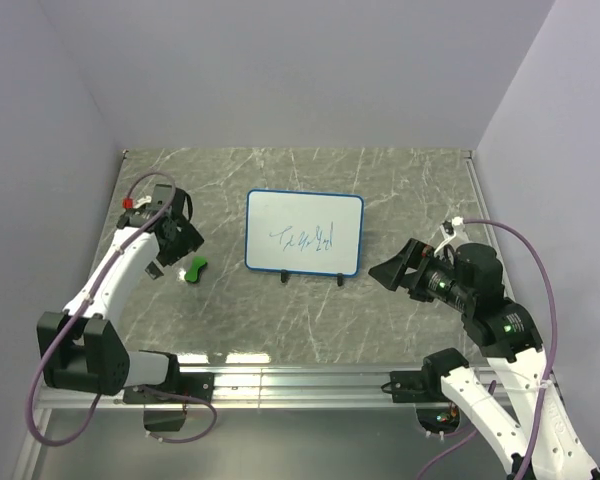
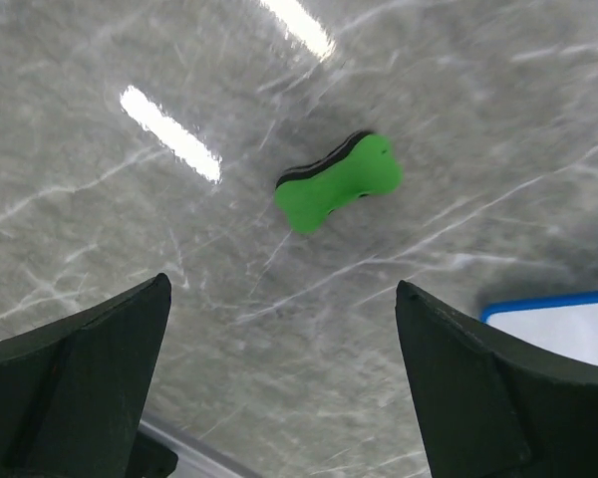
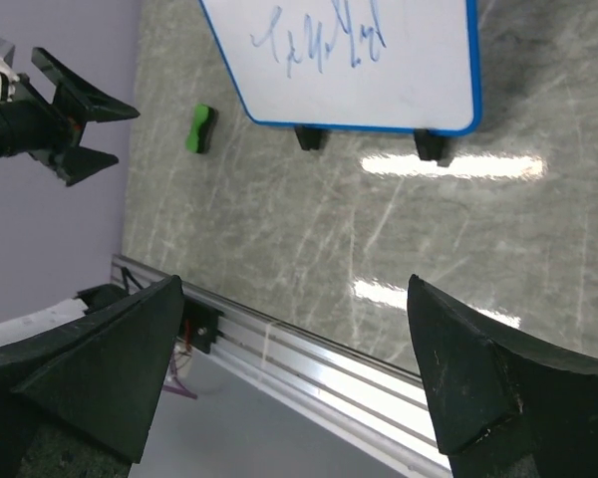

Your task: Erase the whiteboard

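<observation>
The whiteboard (image 1: 303, 232) stands on black feet in the middle of the marble table, with blue scribbled writing across its centre. It also shows in the right wrist view (image 3: 379, 60), and its blue corner shows in the left wrist view (image 2: 568, 324). A small green eraser (image 1: 194, 269) lies on the table left of the board, seen too in both wrist views (image 2: 337, 181) (image 3: 199, 129). My left gripper (image 1: 175, 254) hovers open and empty just left of the eraser (image 2: 282, 284). My right gripper (image 1: 392, 265) is open and empty to the right of the board (image 3: 295, 284).
An aluminium rail (image 1: 300, 380) runs along the table's near edge, also in the right wrist view (image 3: 309, 349). Pale walls close the table on the left, back and right. Purple cables loop from both arms.
</observation>
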